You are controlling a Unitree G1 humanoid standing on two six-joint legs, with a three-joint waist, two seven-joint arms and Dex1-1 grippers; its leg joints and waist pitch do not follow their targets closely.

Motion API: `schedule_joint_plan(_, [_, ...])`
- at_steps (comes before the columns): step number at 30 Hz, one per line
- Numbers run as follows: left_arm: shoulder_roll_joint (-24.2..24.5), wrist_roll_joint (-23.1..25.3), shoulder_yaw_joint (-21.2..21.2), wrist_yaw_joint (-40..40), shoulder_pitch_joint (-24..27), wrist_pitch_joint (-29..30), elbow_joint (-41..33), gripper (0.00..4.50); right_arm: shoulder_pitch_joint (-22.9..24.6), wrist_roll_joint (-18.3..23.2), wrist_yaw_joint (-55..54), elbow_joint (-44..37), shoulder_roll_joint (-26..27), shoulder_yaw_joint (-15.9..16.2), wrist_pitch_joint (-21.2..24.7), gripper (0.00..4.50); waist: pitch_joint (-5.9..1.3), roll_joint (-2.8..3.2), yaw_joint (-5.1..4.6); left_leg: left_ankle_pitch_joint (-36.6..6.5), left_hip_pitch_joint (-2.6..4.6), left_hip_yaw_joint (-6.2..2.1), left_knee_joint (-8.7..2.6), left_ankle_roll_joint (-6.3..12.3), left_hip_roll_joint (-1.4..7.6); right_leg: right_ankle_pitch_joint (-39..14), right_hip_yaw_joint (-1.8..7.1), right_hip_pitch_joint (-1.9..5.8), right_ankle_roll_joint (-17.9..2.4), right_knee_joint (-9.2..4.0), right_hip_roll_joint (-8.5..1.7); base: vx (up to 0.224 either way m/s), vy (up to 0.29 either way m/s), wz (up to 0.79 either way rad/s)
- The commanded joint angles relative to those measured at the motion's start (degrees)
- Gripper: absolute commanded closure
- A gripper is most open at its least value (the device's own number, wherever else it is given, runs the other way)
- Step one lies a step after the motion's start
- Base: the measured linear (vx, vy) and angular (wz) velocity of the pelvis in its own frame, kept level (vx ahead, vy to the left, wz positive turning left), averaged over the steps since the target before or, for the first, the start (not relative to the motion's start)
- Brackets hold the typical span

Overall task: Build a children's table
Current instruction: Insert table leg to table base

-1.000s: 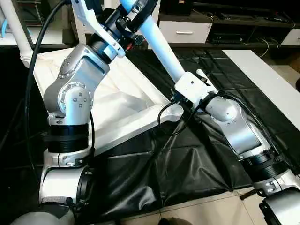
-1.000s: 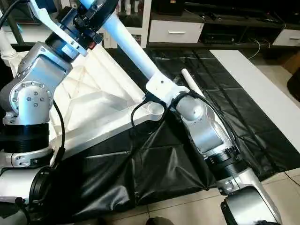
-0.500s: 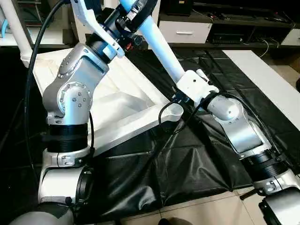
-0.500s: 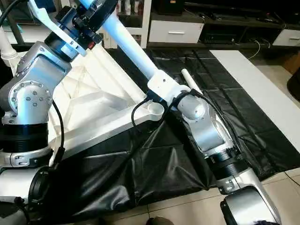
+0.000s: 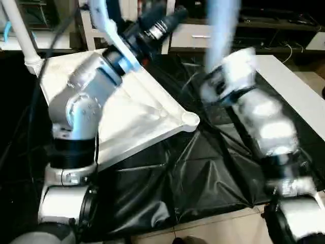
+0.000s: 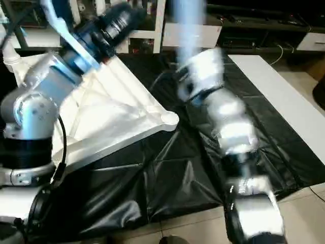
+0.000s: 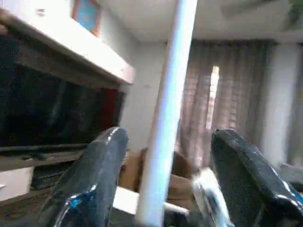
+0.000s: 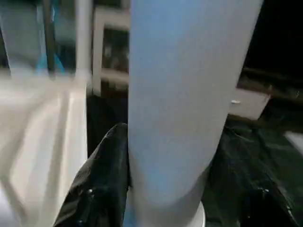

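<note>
The children's table top (image 5: 147, 112) lies underside up on a black sheet, its near corner socket (image 5: 190, 119) bare. One white leg (image 5: 20, 35) stands in the far left corner socket. My right gripper (image 8: 180, 184) is shut on a second white leg (image 5: 221, 25), which stands almost upright above and to the right of the bare socket. My left gripper (image 7: 170, 179) hangs open high over the top's far edge; that leg (image 7: 165, 118) stands clear beyond its fingertips.
The black sheet (image 5: 203, 168) covers the floor under the top. A long white panel (image 5: 294, 86) lies along its right side. A white drawer unit (image 5: 190, 35) and dark shelving stand behind. Pale tiles (image 5: 223, 223) show at the near edge.
The held leg has swung from a slant over the near corner socket to almost upright. My left gripper has let go of its upper end. My right arm has risen and shifted right.
</note>
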Motion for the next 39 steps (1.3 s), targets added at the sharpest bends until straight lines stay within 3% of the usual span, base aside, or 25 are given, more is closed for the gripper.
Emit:
schedule_joint_plan(1, [1.8, 1.0, -3.7, -3.5, 1.9, 1.1, -1.0, 1.37, 0.7, 7.8, 7.3, 1.1, -1.9, -5.1, 5.1, 2.62, -5.58, 1.41, -0.10, -16.1, 2.63, -2.68, -4.64, -3.77, 4.22, -11.0, 2.36, 2.36, -11.7, -3.45, -3.61, 0.000, 0.000, 0.00])
schedule_joint_plan(3, [5.3, 6.1, -8.7, -5.1, 4.1, 1.6, 0.8, 1.37, 2.5, 13.2, 14.6, -1.3, -3.8, -7.2, 11.7, 2.62, -5.60, 1.37, 0.00, -14.8, 2.30, -2.70, -4.74, -2.32, 4.22, -11.4, 2.45, 2.74, -11.6, -3.60, -3.62, 0.000, 0.000, 0.00])
schedule_joint_plan(4, [8.9, 12.4, -15.0, -6.9, 5.9, 0.4, 2.8, 1.37, 4.2, 17.1, 19.8, -3.4, -5.6, -8.4, 16.1, 2.62, -5.62, 1.46, 0.04, -13.9, 2.25, -2.81, -4.79, -2.04, 4.36, -12.2, 2.47, 2.77, -11.4, -3.60, -3.79, 0.000, 0.000, 0.00])
schedule_joint_plan(6, [13.6, 21.0, -23.6, -9.8, 8.2, -2.7, 5.3, 1.37, 6.3, 21.3, 25.0, -5.6, -7.8, -9.7, 21.3, 2.62, -5.45, 1.28, 0.38, -14.2, 2.35, -3.18, -5.09, -0.75, 4.53, -15.7, 2.61, 2.78, -8.8, -4.31, -3.80, 0.000, 0.000, 0.00])
schedule_joint_plan(7, [15.2, 24.1, -26.8, -11.1, 9.1, -4.4, 6.3, 1.37, 7.0, 22.9, 26.3, -6.3, -8.7, -10.3, 23.3, 2.62, -5.51, 1.30, 0.24, -14.0, 2.30, -3.12, -5.05, -1.53, 4.52, -18.2, 2.56, 2.58, -8.5, -4.24, -4.14, 0.000, 0.000, 0.00])
schedule_joint_plan(9, [15.4, 25.4, -28.5, -11.4, 10.0, -4.9, 7.3, 1.37, 7.6, 24.6, 27.3, -6.8, -9.5, -11.0, 25.5, 2.62, -5.85, 1.57, 0.27, -12.9, 2.31, -3.15, -4.88, -2.83, 4.62, -18.9, 2.50, 2.62, -9.5, -4.14, -4.48, 0.000, 0.000, 0.00])
schedule_joint_plan(11, [14.4, 29.2, -31.5, -9.6, 11.1, -6.7, 11.3, 1.37, 8.6, 29.6, 29.7, -7.3, -11.7, -13.0, 30.5, 2.62, -5.75, 0.93, 0.30, -13.7, 2.55, -2.87, -4.74, -3.04, 4.72, -19.5, 2.44, 2.30, -10.5, -4.41, -4.50, 0.000, 0.000, 0.00])
schedule_joint_plan(12, [13.6, 30.4, -32.0, -8.3, 11.1, -7.8, 13.3, 1.37, 9.0, 30.7, 30.4, -7.5, -12.4, -13.5, 31.8, 2.62, -5.58, 1.14, 0.48, -14.6, 2.61, -2.93, -4.68, -3.08, 4.72, -21.1, 2.44, 2.20, -10.6, -4.57, -4.68, 0.000, 0.000, 0.00])
schedule_joint_plan(13, [12.3, 32.8, -33.0, -6.0, 11.0, -9.7, 16.7, 1.37, 9.3, 33.2, 31.3, -7.5, -13.6, -14.5, 34.1, 2.62, -5.35, 0.59, 0.21, -15.8, 2.48, -2.86, -4.63, -2.85, 4.52, -23.7, 2.35, 2.17, -9.9, -5.18, -4.44, 0.000, 0.000, 0.00])
schedule_joint_plan(15, [11.2, 34.6, -33.6, -3.8, 10.5, -11.5, 19.8, 1.37, 9.4, 34.8, 32.1, -7.4, -14.6, -14.9, 35.6, 2.62, -5.37, 0.71, 0.47, -17.3, 3.00, -3.02, -4.43, -3.35, 4.61, -27.7, 2.27, 1.76, -8.6, -5.51, -4.88, 0.000, 0.000, 0.00])
schedule_joint_plan(16, [11.0, 34.8, -33.7, -3.4, 10.4, -11.7, 20.2, 1.37, 9.4, 35.0, 32.2, -7.4, -14.8, -15.0, 35.8, 2.62, -5.38, 0.45, 0.37, -17.3, 2.78, -3.15, -4.49, -3.39, 4.57, -28.8, 2.17, 1.89, -8.2, -5.59, -4.95, 0.000, 0.000, 0.00])
schedule_joint_plan(19, [10.0, 35.3, -33.5, -1.6, 9.8, -12.8, 22.1, 1.37, 9.2, 36.6, 32.4, -7.5, -15.1, -16.2, 38.2, 2.62, -5.46, 0.47, 0.24, -17.2, 2.51, -3.50, -4.56, -3.33, 4.59, -30.5, 1.73, 1.82, -7.3, -5.80, -5.08, 0.000, 0.000, 0.00])
schedule_joint_plan(20, [8.8, 35.7, -33.0, -0.4, 9.4, -14.1, 24.5, 1.37, 9.6, 36.7, 32.8, -7.6, -15.5, -16.3, 39.6, 2.62, -5.28, 0.14, 0.03, -17.4, 2.49, -3.42, -4.53, -3.21, 4.53, -31.1, 1.70, 1.63, -7.1, -6.01, -5.00, 0.000, 0.000, 0.00])
schedule_joint_plan(24, [7.5, 37.1, -31.9, 1.4, 8.9, -15.6, 27.6, 1.37, 9.9, 37.4, 32.0, -7.8, -15.8, -16.4, 41.1, 2.62, -5.22, 0.13, -0.11, -18.8, 2.69, -3.60, -4.27, -2.89, 4.38, -35.0, 1.11, 1.38, -5.5, -6.63, -5.25, 0.000, 0.000, 0.00])
schedule_joint_plan(27, [6.9, 37.9, -31.0, 2.2, 8.5, -16.2, 30.3, 1.37, 10.1, 38.9, 31.6, -8.2, -16.1, -16.2, 41.9, 2.62, -5.30, 0.17, -0.39, -19.7, 2.29, -4.00, -4.48, -3.24, 4.50, -35.7, 0.20, 1.80, -4.4, -6.82, -5.73, 0.000, 0.000, 0.00])
schedule_joint_plan(34, [6.7, 39.4, -29.9, 6.1, 7.9, -14.7, 34.6, 1.37, 9.1, 34.2, 27.9, -6.0, -15.3, -15.6, 37.1, 2.62, -5.24, 0.52, -0.70, -22.4, 2.39, -4.54, -4.98, -4.87, 4.88, -31.5, -0.72, 1.96, -5.4, -6.94, -6.09, 0.000, 0.000, 0.00])
schedule_joint_plan(37, [6.4, 39.3, -28.8, 7.7, 7.6, -14.1, 35.4, 1.37, 8.6, 31.7, 25.1, -5.2, -14.8, -15.8, 33.8, 2.62, -5.02, 0.56, -0.77, -25.8, 3.11, -4.67, -4.81, -5.54, 4.78, -33.0, -1.26, 1.65, -5.0, -7.56, -6.26, 0.000, 0.000, 0.00])
schedule_joint_plan(39, [6.3, 39.3, -27.9, 8.3, 7.3, -13.5, 35.7, 1.37, 8.7, 29.4, 23.2, -5.4, -14.8, -15.2, 31.1, 2.62, -4.77, 0.48, -1.07, -27.1, 3.06, -4.85, -4.77, -5.57, 4.68, -35.2, -1.68, 1.69, -4.0, -8.00, -6.28, 0.000, 0.000, 0.00])
